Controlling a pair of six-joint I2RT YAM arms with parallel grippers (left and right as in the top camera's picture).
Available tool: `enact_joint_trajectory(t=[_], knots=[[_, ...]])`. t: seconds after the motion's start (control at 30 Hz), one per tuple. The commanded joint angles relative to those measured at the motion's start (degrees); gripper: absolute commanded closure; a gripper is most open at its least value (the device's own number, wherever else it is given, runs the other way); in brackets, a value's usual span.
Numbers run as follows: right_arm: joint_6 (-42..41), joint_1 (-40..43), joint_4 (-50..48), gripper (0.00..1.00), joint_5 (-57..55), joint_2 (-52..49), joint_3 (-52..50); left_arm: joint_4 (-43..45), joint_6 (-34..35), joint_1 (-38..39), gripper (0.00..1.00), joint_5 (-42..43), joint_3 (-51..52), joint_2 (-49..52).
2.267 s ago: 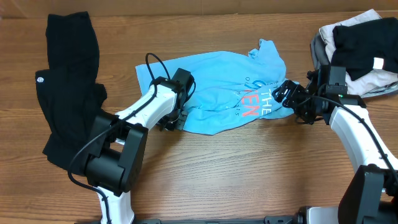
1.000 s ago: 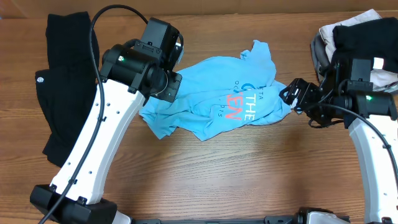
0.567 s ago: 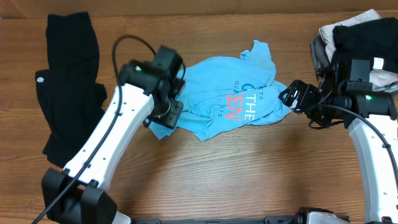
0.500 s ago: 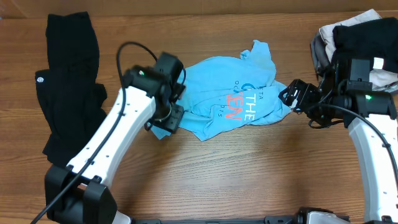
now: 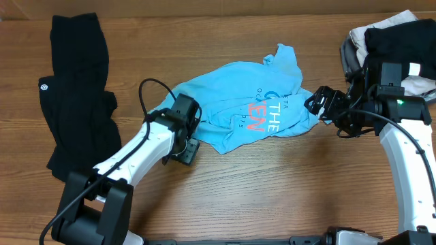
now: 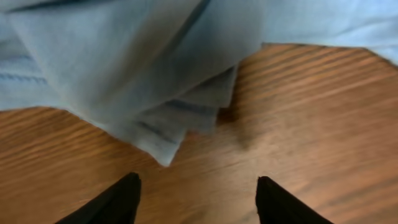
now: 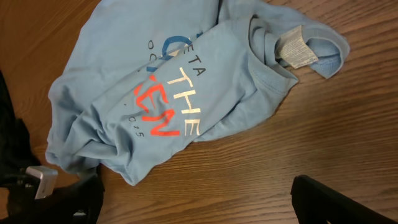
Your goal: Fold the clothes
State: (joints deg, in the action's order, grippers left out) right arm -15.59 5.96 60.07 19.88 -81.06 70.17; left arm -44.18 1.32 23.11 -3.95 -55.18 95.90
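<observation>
Crumpled light blue T-shirt (image 5: 245,112) between both arms, lettering up. Just off its lower-left hem, left gripper (image 6: 196,202), jaws apart and empty; beside its right edge, right gripper (image 5: 320,102), jaws wide, empty. Likely snag: pinching several bunched hem layers together, dragging the whole shirt instead of spreading it.

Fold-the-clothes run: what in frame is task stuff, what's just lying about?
Job:
- light blue T-shirt, crumpled mid-table
- long black garment, far left
- heap of grey, white and black clothes, far right, probably queued

Lying about:
- wooden table
</observation>
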Motion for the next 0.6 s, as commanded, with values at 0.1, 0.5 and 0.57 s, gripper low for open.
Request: enact_joint_trajectory(t=[0.1,0.5,0.57], knots=[[0.87,-0.20,-0.15,0.00,-0.55,-0.09,0.68,6.21,-2.75,-0.28,0.42,-4.13,4.87,-0.31],[1.07,-0.20,-0.09,0.00,-0.96,-0.09,0.66,14.64,-4.15,-0.28,0.46,-4.13,8.90,-0.31],[1.07,-0.20,0.02,0.00,-0.96,-0.09,0.66,14.38,-4.15,-0.28,0.50,-4.13,8.96,-0.31]])
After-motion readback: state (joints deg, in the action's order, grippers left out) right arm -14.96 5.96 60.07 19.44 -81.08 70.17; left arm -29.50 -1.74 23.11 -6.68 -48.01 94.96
